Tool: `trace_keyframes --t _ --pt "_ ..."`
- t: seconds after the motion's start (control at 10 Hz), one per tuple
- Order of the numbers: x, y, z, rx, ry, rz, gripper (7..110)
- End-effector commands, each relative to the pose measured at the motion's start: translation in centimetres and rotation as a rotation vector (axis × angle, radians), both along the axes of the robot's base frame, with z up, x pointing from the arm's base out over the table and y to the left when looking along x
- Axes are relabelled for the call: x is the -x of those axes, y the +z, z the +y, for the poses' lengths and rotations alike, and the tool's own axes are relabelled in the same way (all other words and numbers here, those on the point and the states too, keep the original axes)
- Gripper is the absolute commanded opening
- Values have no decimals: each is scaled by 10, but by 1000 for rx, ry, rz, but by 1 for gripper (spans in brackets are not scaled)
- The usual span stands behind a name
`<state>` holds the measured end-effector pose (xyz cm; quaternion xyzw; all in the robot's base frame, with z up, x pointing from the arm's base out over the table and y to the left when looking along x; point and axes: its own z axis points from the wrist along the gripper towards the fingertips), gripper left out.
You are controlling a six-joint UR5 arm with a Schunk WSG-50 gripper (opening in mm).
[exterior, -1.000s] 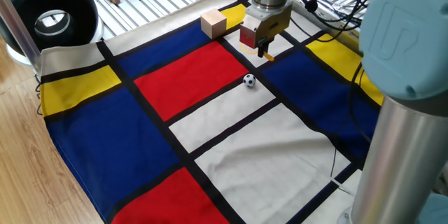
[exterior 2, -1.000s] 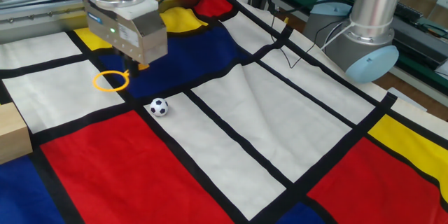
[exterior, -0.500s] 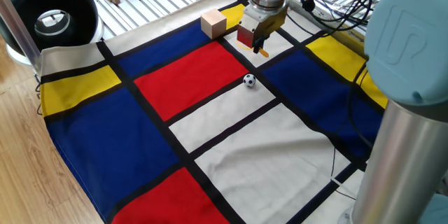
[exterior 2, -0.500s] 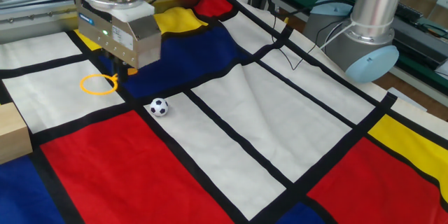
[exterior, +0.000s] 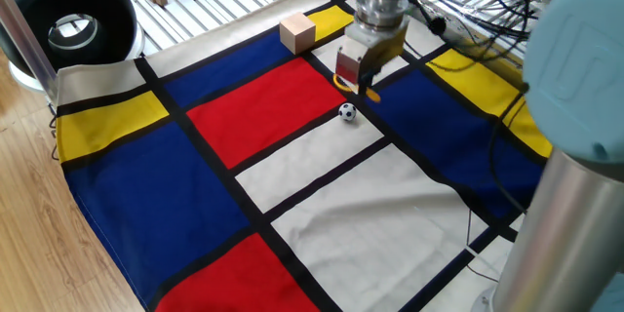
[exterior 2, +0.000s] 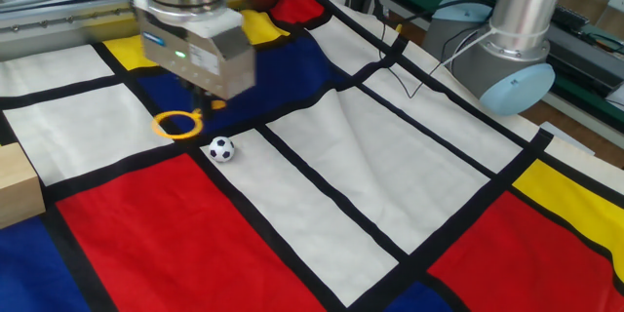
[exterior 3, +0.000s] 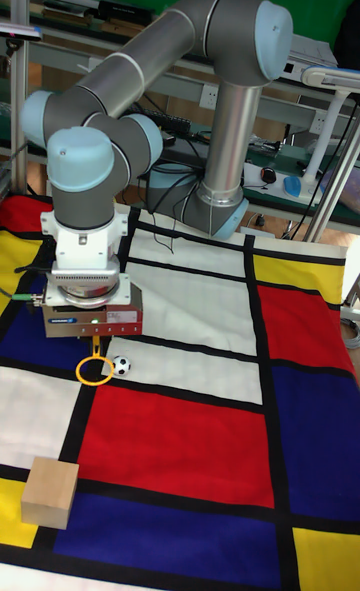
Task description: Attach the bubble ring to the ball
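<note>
- Since the earlier pictures the hand [exterior 2: 203,105] has swung back toward the ball [exterior 2: 221,148], carrying the bubble ring [exterior 2: 178,124] with it; the hoop, which hung well apart from the ball, is now just beside it.
- Ball: it rests alone on a white patch of the checked cloth [exterior 2: 370,156] covering the worktop, unchanged in place, with the hoop on its far side from the red patch and not yet around it.
- Hand: its fingers are pressed onto the ring's short handle, so it is pinching the ring; the hoop sticks out sideways, roughly level and low over the cloth.
- Pose: the wrist points straight down, the hand's body upright above the handle, the arm reaching in from its base [exterior 3: 215,213] behind the ball.
- Risk: the hoop is about twice as wide as the ball, but an offset on lowering could still let the rim strike the ball and roll it away across the cloth.
- Risk: the wooden cube [exterior 3: 50,491] sits well away from the ball and seems no obstacle.
</note>
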<state>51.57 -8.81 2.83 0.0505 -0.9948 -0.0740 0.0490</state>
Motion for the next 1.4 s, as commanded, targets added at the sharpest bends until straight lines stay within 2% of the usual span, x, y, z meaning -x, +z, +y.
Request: trace_keyframes --t 0.0,0.1,0.3,0.4,0.5,0.6,0.7,0.8,0.9,1.0,1.1,1.2,1.3 --pt "25 0 26 -49 -69 40 7" --pt "21 2 21 -32 -70 27 7" --pt "18 3 2 44 -61 17 7" --pt "15 2 -4 65 -64 4 7" --pt "13 3 4 36 -67 -2 7" --pt "10 6 24 -48 -63 -14 7" --pt "3 7 34 -90 -53 -41 7" --pt "-3 7 34 -90 -45 -66 7" --pt "-3 6 30 -74 -50 -69 7" --pt "1 4 17 -21 -62 -51 7" --pt "16 5 9 29 -55 -18 7" --pt "26 6 9 47 -58 -4 7" --pt "30 6 10 45 -63 0 7"
